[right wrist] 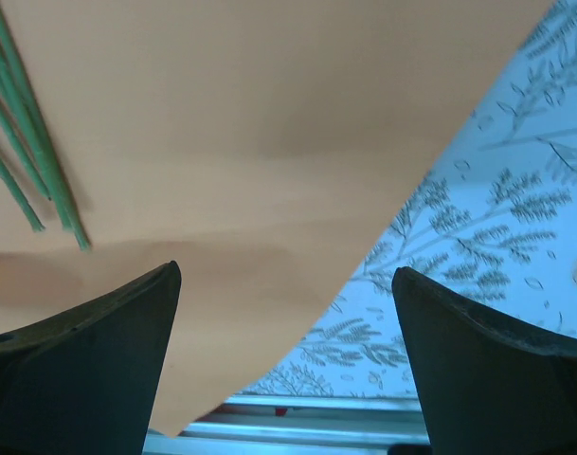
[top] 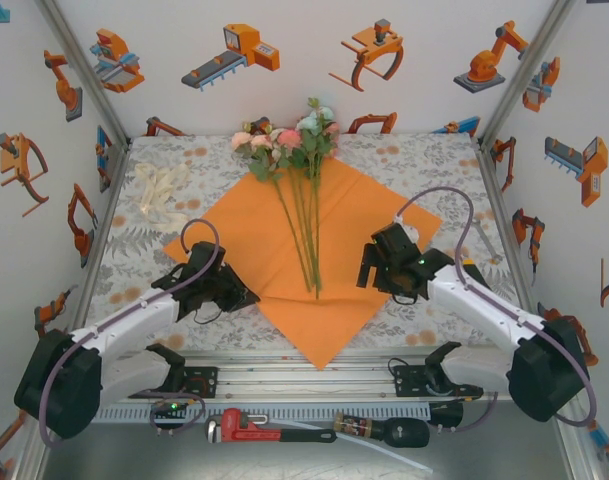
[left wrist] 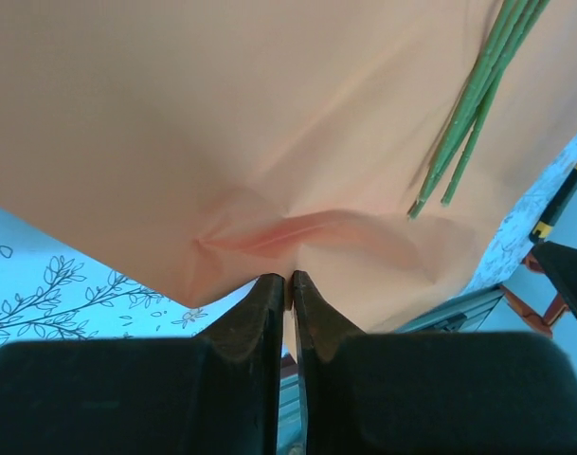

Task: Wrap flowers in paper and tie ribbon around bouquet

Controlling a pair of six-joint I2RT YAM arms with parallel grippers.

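Nearest to you, in front of the paper's near corner and below the table edge, you see a red pipe wrench (top: 254,428) and beside it a black-handled tool (top: 384,430). Both lie well apart from the paper.

Going further, you find the left gripper (left wrist: 290,282) at the near left edge of the paper (top: 344,215). Its fingers (left wrist: 260,322) are pressed almost together, and a thin strip of the orange sheet sits between them. The paper makes small folds just at the tips, so this hand has the edge pinched.

At the near right edge of the paper you see the right gripper (right wrist: 286,275). Its jaws stand wide apart, one over the sheet and one over the table (top: 414,160), and it has nothing between them.

The paper lies flat on the flowered table like a diamond, one corner pointing to you. On the middle of the paper lie the flowers (top: 289,140). Their green stems (left wrist: 468,104) run toward the near corner, and the pink, peach and pale blue heads go past the far corner of the paper.

The ribbon (top: 159,190) lies in a loose heap on the table, to the left of the paper's far left edge, not touching it.
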